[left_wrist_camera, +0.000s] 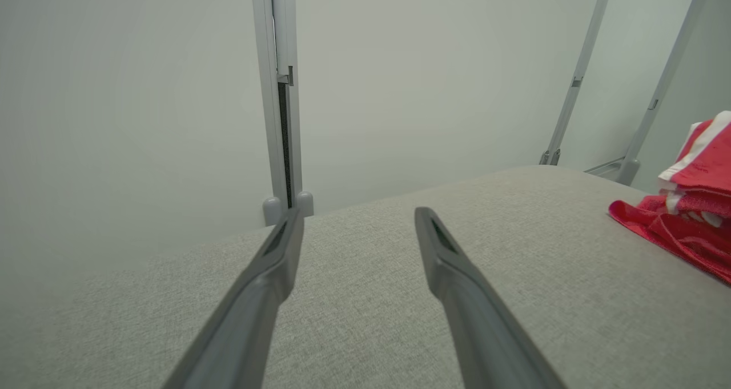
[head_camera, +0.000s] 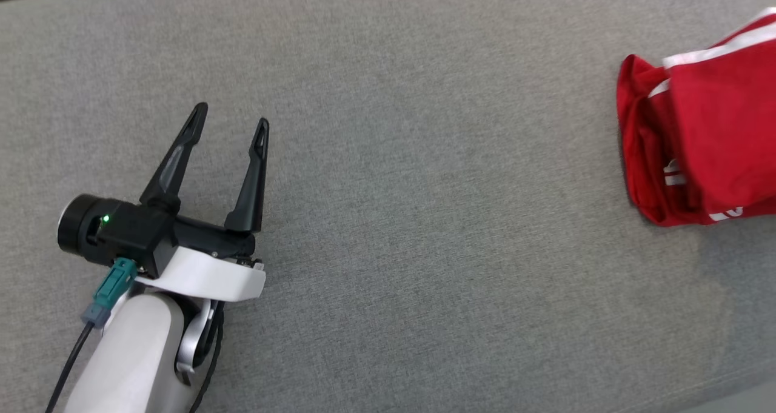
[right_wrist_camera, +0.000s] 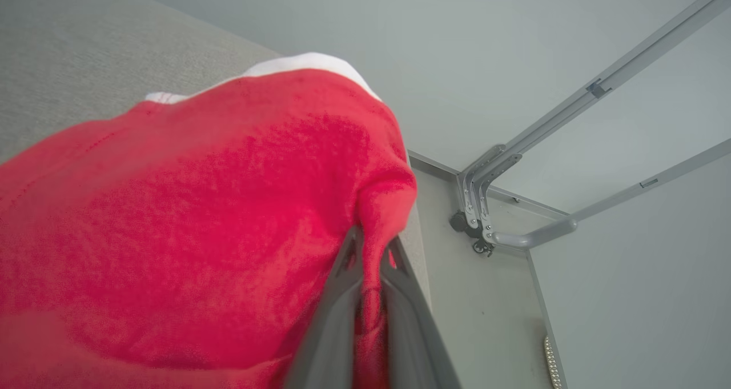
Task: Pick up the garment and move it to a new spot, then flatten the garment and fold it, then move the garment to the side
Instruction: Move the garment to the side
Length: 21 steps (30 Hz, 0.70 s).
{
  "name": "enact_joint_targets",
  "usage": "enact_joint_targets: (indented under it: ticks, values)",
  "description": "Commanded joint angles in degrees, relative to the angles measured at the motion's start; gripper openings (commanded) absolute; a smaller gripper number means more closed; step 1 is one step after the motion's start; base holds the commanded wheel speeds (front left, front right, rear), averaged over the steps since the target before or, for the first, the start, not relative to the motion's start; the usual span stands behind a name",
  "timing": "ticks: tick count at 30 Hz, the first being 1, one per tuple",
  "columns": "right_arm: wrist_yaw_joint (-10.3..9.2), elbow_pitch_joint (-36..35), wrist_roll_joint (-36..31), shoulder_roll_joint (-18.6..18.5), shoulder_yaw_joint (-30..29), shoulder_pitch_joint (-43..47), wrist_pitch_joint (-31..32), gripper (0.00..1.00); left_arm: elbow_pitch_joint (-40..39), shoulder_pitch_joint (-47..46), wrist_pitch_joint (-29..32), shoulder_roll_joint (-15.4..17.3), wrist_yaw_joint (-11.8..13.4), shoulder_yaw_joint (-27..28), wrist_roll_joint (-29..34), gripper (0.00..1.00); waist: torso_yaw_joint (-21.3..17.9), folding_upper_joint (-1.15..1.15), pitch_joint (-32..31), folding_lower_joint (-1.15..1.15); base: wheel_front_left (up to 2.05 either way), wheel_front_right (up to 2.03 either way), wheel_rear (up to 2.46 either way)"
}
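Grey cloth surface (head_camera: pixel 424 249): right hand (right_wrist_camera: pixel 372 246) pinches red garment (right_wrist_camera: pixel 200 206), left hand (head_camera: pixel 231 114) open, well apart.

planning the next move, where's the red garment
The red garment lies at the far right of the head view on the grey surface, well apart from the open left hand; the right hand is shut on a fold of it.

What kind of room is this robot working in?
Probably a robot test booth or lab: a grey fabric-covered table, plain pale walls braced with metal struts, and a red garment for practice.
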Motion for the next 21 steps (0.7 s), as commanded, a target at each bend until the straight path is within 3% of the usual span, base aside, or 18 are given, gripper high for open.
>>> enact_joint_targets:
  ticks: [1,8,9,10,11,12,17,21]
  values:
    - [-0.13,1.2,-0.1,-0.5,-0.5,-0.7,-0.2,0.0,-0.3,-1.5,0.0,0.4,-0.3,-0.1,0.4,1.0,0.7,0.0,2.6,0.0,0.0,0.0,0.0]
    - [-0.13,12.2,1.3,3.4,-1.8,-3.0,-4.3,0.0,-0.9,-4.4,0.5,0.9,-0.8,-0.9,1.0,1.0,2.0,0.0,6.9,0.0,0.0,0.0,0.0]
    - [-0.13,13.8,1.0,4.3,-1.8,-3.4,-4.8,0.23,-0.8,-4.6,0.5,1.0,-0.9,-0.9,1.0,1.0,2.0,0.0,7.2,0.0,0.0,0.0,0.0]
    - [-0.13,15.8,1.1,5.4,-2.1,-3.7,-5.0,0.65,-0.7,-4.8,0.5,1.1,-0.9,-0.9,1.0,1.0,2.0,0.0,7.3,0.0,0.0,0.0,0.0]
    - [-0.13,17.6,0.8,6.2,-2.6,-4.2,-5.4,0.65,-0.6,-4.9,0.5,1.2,-0.9,-0.9,1.0,1.0,1.9,0.0,7.3,0.0,0.0,0.0,0.0]
    - [-0.13,18.8,0.5,7.1,-3.2,-4.7,-6.5,1.0,-0.5,-5.0,0.6,1.2,-0.8,-1.0,0.9,1.0,1.8,0.0,7.3,0.0,0.0,0.0,0.0]
    - [-0.13,25.1,-0.2,11.5,-6.7,-5.2,-11.7,1.0,0.7,-4.0,0.3,1.4,-0.6,-0.8,0.5,1.0,1.0,0.0,5.0,0.0,0.0,0.0,0.0]
    - [-0.13,26.2,0.1,14.0,-9.6,-3.4,-16.6,1.0,2.3,-1.8,-0.3,1.1,-0.3,-0.8,-0.4,1.0,0.4,0.0,1.0,0.0,0.0,0.0,0.0]
